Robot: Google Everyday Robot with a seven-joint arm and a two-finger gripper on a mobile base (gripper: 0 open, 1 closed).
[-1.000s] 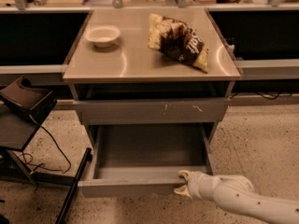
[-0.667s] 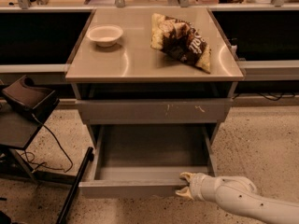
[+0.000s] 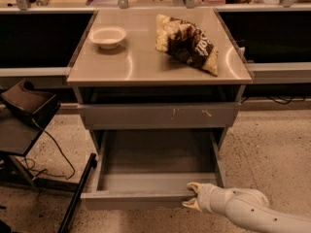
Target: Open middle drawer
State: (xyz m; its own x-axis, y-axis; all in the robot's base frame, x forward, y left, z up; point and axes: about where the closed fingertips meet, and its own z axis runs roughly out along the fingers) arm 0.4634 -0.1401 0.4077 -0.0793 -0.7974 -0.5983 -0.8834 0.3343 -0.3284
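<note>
Your gripper [image 3: 191, 196] sits at the open middle drawer [image 3: 136, 199]'s front right corner (arm cut off); whether it pinches, you cannot tell.

speckled beige floor [image 3: 272, 144] under warm light — a steel-topped table [image 3: 146, 64], a black stand [image 3: 24, 108] at left.

Lab or office work area, prob.: steel worktop [image 3: 146, 67] on speckled floor [image 3: 272, 149], long counters [image 3: 278, 72] behind, loose cable [image 3: 54, 147] by black stand [image 3: 29, 106]. Snack bag [image 3: 187, 42] & bowl [image 3: 108, 36] on top. Robot hand [image 3: 193, 197] low right, at middle drawer [image 3: 141, 199] front.
</note>
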